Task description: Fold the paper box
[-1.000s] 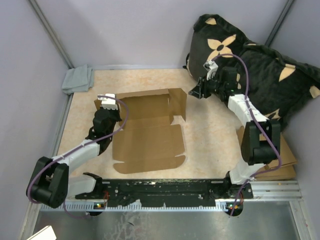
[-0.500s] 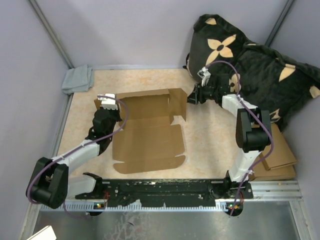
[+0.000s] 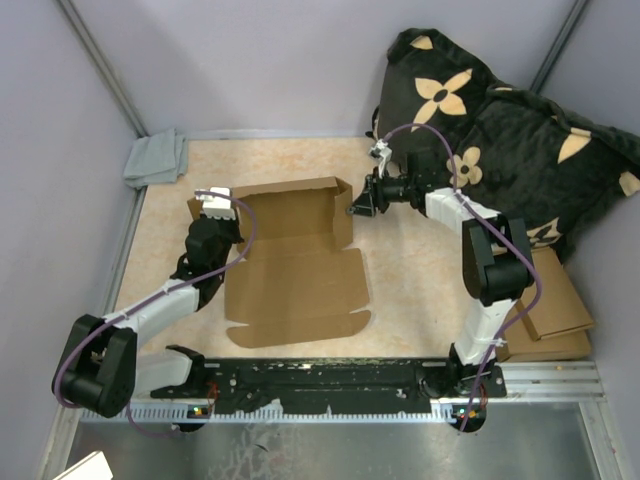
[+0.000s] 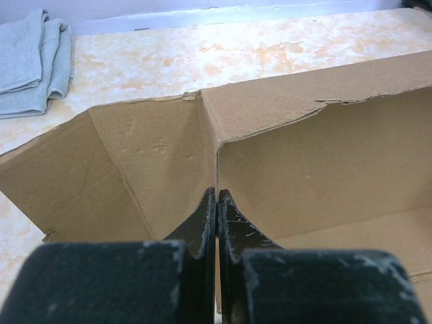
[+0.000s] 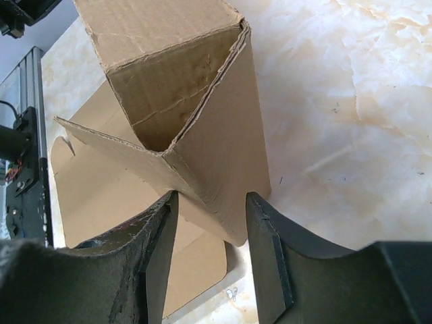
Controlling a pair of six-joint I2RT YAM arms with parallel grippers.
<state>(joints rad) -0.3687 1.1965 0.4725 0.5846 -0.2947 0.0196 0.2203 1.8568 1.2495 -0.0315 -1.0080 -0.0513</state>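
The paper box (image 3: 295,270) lies part-folded in the middle of the table, its back wall standing up and its front panel flat. My left gripper (image 3: 226,222) is shut on the thin upright cardboard at the box's back left corner. In the left wrist view the fingers (image 4: 206,223) pinch that edge, with the box's walls (image 4: 304,169) behind. My right gripper (image 3: 357,203) is at the back right corner. Its jaws (image 5: 210,199) stand open astride the folded end flap (image 5: 216,148), which sits between them unclamped.
A folded grey cloth (image 3: 155,158) lies at the back left corner. A black cushion with tan flowers (image 3: 500,120) fills the back right. Stacked thicker cardboard pieces (image 3: 555,315) lie on the right. A black rail (image 3: 330,378) runs along the near edge. Grey walls enclose the table.
My right gripper has moved left from beside the cushion to the box's right end flap, and that flap has swung inward. The left arm has not moved.
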